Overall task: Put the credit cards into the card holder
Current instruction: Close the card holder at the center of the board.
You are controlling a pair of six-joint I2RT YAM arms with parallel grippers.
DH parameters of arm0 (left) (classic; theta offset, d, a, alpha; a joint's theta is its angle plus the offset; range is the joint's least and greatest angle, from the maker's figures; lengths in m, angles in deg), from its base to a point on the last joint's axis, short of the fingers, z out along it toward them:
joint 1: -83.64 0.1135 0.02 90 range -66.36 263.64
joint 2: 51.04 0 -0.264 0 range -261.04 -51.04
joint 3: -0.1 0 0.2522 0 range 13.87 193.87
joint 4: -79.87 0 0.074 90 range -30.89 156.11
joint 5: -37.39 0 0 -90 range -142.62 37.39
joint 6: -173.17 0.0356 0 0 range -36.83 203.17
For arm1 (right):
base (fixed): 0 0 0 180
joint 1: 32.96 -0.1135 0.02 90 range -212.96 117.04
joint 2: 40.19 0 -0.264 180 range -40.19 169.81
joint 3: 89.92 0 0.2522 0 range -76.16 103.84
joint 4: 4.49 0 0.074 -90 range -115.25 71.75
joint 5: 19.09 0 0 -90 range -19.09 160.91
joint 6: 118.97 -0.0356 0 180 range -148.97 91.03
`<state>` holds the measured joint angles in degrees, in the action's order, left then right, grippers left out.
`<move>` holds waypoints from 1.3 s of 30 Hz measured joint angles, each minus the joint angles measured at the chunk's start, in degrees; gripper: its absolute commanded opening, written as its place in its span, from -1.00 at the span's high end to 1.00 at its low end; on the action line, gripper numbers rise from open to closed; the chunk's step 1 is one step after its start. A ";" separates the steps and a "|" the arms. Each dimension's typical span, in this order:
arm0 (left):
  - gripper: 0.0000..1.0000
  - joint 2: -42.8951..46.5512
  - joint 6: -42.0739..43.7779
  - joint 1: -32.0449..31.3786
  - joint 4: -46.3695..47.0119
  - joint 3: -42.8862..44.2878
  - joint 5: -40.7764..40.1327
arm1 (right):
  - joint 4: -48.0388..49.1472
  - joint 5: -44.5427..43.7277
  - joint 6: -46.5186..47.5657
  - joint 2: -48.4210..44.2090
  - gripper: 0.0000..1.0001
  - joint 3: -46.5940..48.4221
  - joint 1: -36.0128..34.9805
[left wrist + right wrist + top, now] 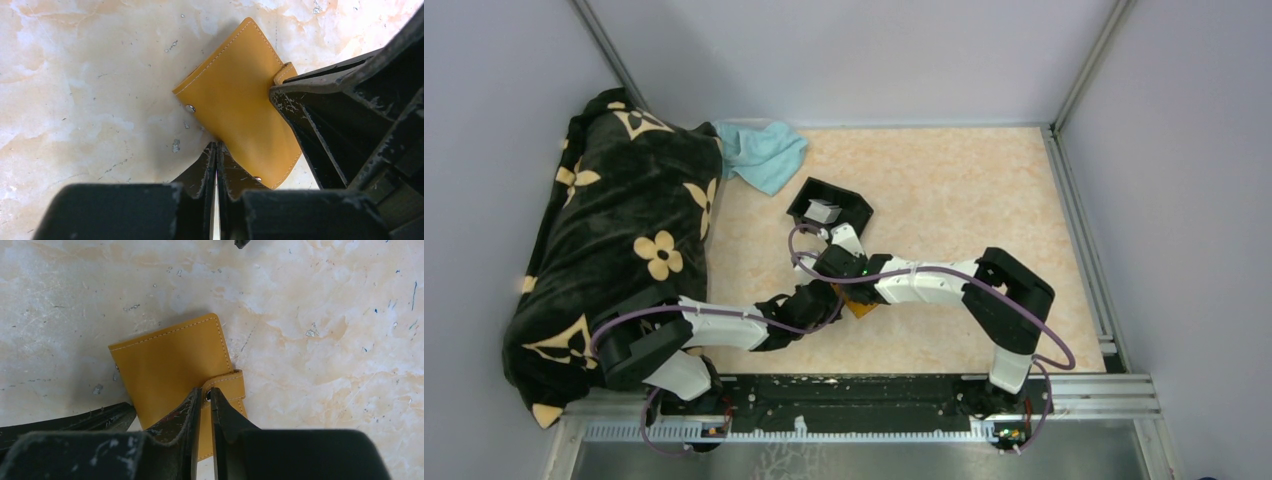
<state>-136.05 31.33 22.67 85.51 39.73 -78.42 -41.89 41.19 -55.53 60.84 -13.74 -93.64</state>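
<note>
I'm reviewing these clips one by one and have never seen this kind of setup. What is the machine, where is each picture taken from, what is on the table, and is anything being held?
Two robot arms are bolted at the table's near edge. One picture looks down from above; the other two come from cameras on each wrist.

On the marbled table lie a flat orange-tan leather wallet, closed, a black open-topped plastic tray holding pale cards, a blue cloth and a black flowered blanket.

The left claw is shut, its tips at the wallet's edge. The right claw is nearly closed at the wallet's closure tab; whether it grips is unclear.
</note>
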 measured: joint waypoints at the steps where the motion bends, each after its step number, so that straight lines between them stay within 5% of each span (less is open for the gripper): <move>1: 0.83 -0.02 0.00 0.00 0.02 0.00 0.00 | 0.02 0.00 0.00 0.04 0.71 0.00 -0.04; 39: 0.86 -0.50 -0.66 0.39 0.85 0.07 0.48 | -1.20 -0.96 0.09 1.68 1.00 1.92 -0.31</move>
<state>-136.55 30.68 23.06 86.36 39.80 -77.94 -43.09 40.23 -55.45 62.53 -11.82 -93.95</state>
